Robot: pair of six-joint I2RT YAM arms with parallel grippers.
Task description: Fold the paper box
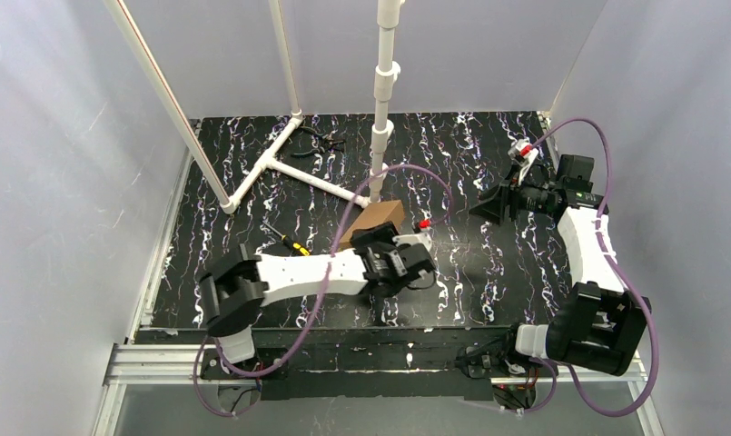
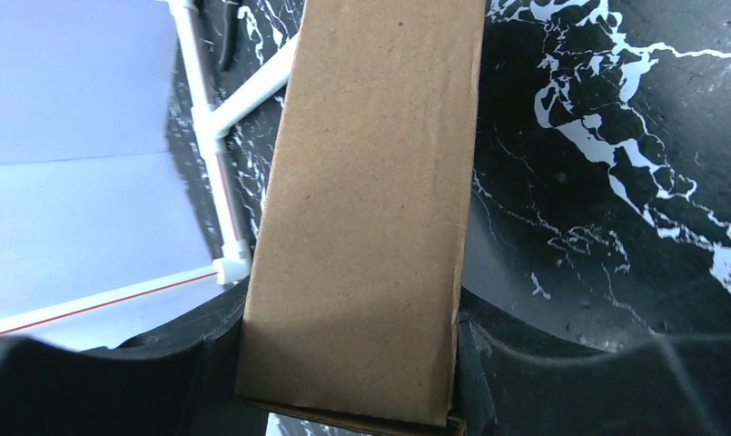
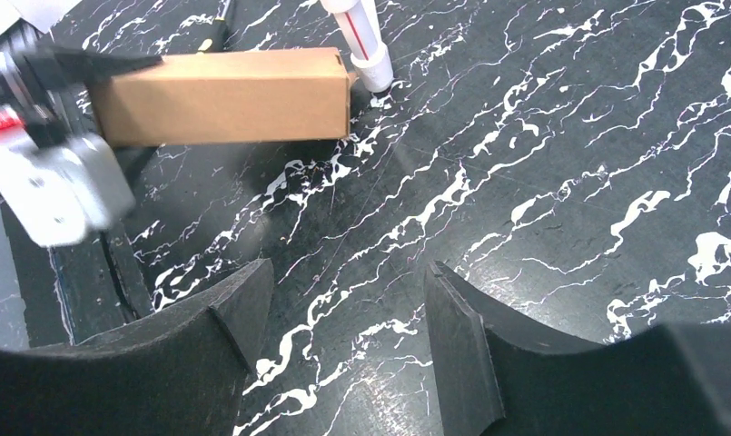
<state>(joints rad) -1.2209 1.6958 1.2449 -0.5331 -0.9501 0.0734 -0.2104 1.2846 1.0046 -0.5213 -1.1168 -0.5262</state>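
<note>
Paper box [image 2: 361, 182] sits clamped in the half-closed left gripper [image 2: 348, 350], while the right gripper [image 3: 343, 318] gapes wide, holding nothing.

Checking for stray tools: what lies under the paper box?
Around the paper box black marbled table shows, with the white pipe frame and a yellow-handled screwdriver close by. The spot directly beneath is covered, as is its end inside the left pincer.

On my feed the bench [image 1: 488, 182] is black with white marble veins. Resting on it I see a white pipe frame [image 1: 280, 168] at far left, an upright pipe [image 1: 382, 91] near centre, pliers [image 1: 323, 141] by the far edge, and a yellow-handled screwdriver [image 1: 293, 243] nearer me.
</note>
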